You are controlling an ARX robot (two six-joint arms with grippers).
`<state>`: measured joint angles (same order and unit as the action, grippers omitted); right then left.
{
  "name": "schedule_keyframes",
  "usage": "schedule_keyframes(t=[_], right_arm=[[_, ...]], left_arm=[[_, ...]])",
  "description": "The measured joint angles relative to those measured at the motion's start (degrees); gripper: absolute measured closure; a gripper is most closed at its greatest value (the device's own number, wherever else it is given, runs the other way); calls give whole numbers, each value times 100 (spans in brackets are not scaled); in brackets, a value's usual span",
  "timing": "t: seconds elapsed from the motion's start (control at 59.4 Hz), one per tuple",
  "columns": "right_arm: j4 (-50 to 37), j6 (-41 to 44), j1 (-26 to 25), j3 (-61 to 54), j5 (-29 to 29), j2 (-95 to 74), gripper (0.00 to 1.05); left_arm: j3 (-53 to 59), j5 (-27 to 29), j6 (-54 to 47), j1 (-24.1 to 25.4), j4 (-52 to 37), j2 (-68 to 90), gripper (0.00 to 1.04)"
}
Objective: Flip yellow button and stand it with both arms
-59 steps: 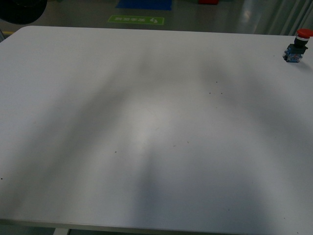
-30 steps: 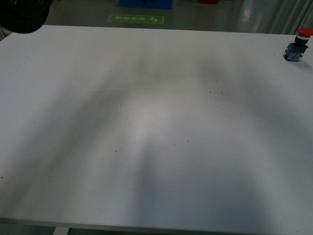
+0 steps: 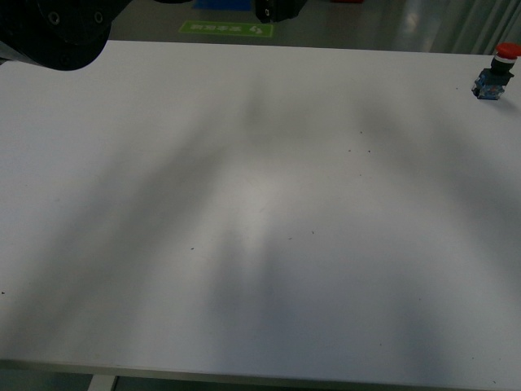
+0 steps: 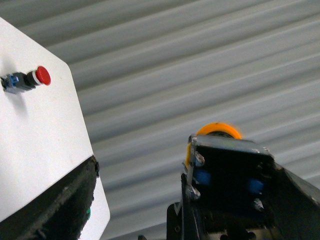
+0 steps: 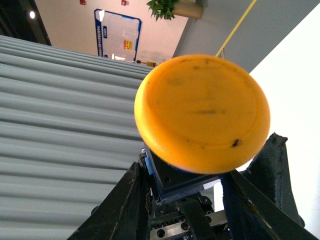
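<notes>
The yellow button [image 5: 202,112] fills the right wrist view, its round orange-yellow cap facing the camera. Its black-blue block [image 5: 170,180] sits between the black fingers [image 5: 120,205], and my right gripper [image 5: 200,175] is shut on it, held in the air off the table. In the left wrist view the yellow button [image 4: 227,170] shows from the block's underside, with the cap's rim behind it. My left gripper [image 4: 186,167] is open, and the button lies between its fingers [image 4: 55,205], close to the far one. In the front view only dark arm parts [image 3: 57,28] show at the top edge.
A similar switch with a red cap [image 3: 495,73] sits at the far right corner of the white table [image 3: 260,204]; the left wrist view shows the red switch [image 4: 25,80] near the table's edge [image 4: 35,135]. Ribbed grey wall lies behind.
In the front view the dark arm part at the top left has come further into the picture, and a second dark part has appeared at the top middle.
</notes>
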<state>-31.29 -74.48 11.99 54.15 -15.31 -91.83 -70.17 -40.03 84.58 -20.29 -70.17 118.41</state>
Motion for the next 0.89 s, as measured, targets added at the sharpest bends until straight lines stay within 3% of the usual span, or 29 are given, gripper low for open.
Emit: schedule_keyframes(t=[0.051,0.152,0.32,0.893], right_arm=[[114,203,-195,-72,535,4,71],[129,284,-584,-496,942,-85,75],[52,249,-699,-1150,916,232,75],[7,205,-389,-1438,1080,894,76]], left_arm=[[2,-190,70,7,-37,-4,7],[-46,-201,101,37,-98,-236,7],[-111,-177,109,59,-111,-284,7],[-109,-190,111,57,-111,-282,7]])
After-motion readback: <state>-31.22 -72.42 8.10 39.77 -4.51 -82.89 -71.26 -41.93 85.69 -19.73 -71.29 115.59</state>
